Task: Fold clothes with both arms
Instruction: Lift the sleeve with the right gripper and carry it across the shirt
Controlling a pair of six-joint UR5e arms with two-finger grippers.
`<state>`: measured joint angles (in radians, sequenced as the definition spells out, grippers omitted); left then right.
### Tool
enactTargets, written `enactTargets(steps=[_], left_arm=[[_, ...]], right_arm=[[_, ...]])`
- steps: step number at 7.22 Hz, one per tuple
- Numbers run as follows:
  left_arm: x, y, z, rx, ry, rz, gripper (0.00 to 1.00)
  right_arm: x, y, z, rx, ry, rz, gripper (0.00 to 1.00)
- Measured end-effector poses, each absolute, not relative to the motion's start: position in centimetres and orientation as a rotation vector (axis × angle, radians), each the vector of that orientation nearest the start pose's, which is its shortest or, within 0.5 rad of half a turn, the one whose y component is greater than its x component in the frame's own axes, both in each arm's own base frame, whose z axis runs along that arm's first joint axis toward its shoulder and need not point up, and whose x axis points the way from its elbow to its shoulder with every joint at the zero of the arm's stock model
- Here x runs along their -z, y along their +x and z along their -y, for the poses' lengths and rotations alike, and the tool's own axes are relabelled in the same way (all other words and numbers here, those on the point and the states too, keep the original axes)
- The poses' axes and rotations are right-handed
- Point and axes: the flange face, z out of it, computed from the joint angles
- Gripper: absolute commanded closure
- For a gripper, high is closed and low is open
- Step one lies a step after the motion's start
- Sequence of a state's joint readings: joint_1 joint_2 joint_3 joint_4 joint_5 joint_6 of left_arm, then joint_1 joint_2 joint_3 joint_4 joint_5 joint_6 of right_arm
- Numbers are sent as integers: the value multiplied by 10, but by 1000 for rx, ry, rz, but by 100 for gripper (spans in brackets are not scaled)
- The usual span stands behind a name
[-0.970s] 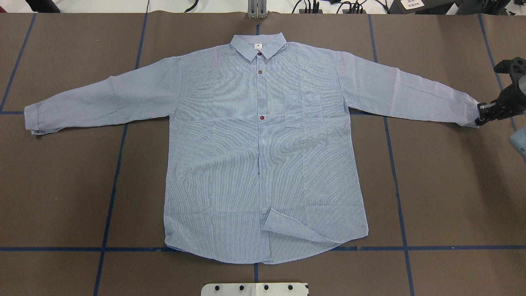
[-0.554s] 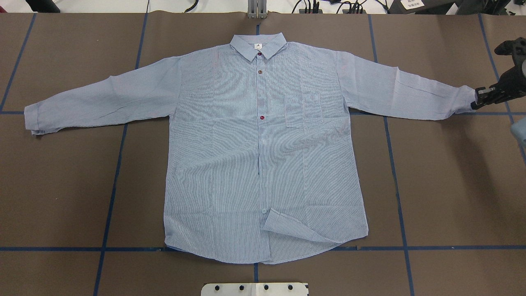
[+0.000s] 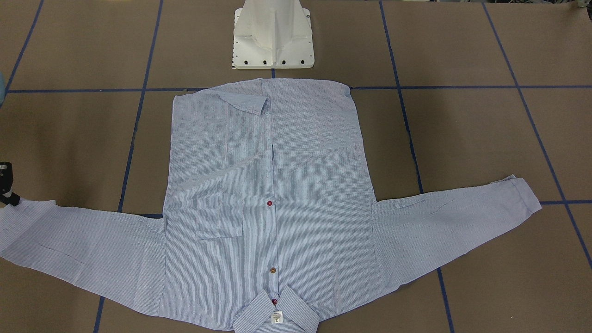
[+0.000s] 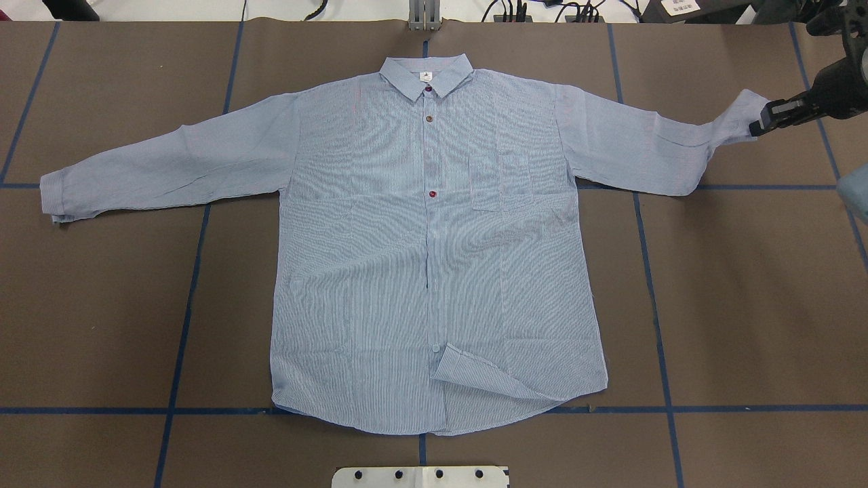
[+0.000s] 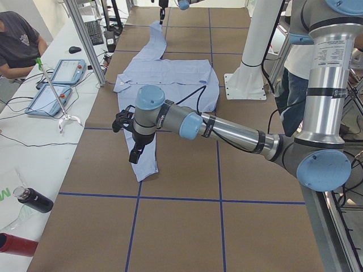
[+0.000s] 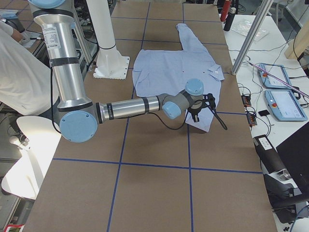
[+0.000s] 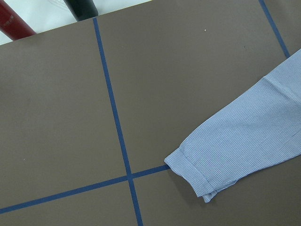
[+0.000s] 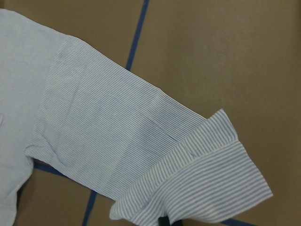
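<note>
Operator: Shirt position?

Log: You have the shirt (image 4: 434, 257) flat and front-up on the worktop (image 4: 102, 305). Its collar (image 4: 426, 73) is on the side away from the robot base, the hem is near the base, and both sleeves are spread sideways.

Operator: Pincers?

Log: Right pincer (image 4: 759, 126) is clamped on the right cuff (image 4: 740, 112) and holds it raised off the worktop, so the sleeve end kinks upward. The right wrist view shows that cuff close under the camera. Left pincer (image 5: 136, 153) hangs over the left cuff (image 7: 197, 174), apart from it. It shows only in a side view, so you cannot tell whether its jaws stand apart or together.

Operator: What does the next move turn on?

Log: Direction. The right sleeve (image 4: 630, 146) has its long axis running from the shoulder outward to the robot's right. From the right pincer, the shirt body therefore lies to the robot's left and somewhat nearer the base. Judgement: you would carry the cuff inward along that axis, toward the chest pocket (image 4: 500, 181). The right arm is the nearer one for this sleeve. The left arm is well apart, at the opposite cuff, and placed for the mirrored fold of the left sleeve (image 4: 169, 166).
</note>
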<state>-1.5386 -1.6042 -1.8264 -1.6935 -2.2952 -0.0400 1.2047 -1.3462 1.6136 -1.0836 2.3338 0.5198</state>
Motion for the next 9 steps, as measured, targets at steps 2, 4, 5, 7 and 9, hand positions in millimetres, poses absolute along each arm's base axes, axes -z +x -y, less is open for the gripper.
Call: enactTargets(steps=[2,4,5,7,9], left_arm=[[-508,-51,514,-139,360,-728,1],[-515,-51,515,-136,347,-729,1],[-519,-50,516,-135,341,-729,1],[-523,-50,517,-134,333,-729,1],[-525,-50,517,-131,328,-729,1]], right_arm=[[-378,-215,588,269,382,1027,100],[-286,-271,604,337,397,1068,100],[-246,-295,612,358,403,1089,100],[-180,-335,618,400,422,1128,100],[-140,-357,620,404,432,1150,100]])
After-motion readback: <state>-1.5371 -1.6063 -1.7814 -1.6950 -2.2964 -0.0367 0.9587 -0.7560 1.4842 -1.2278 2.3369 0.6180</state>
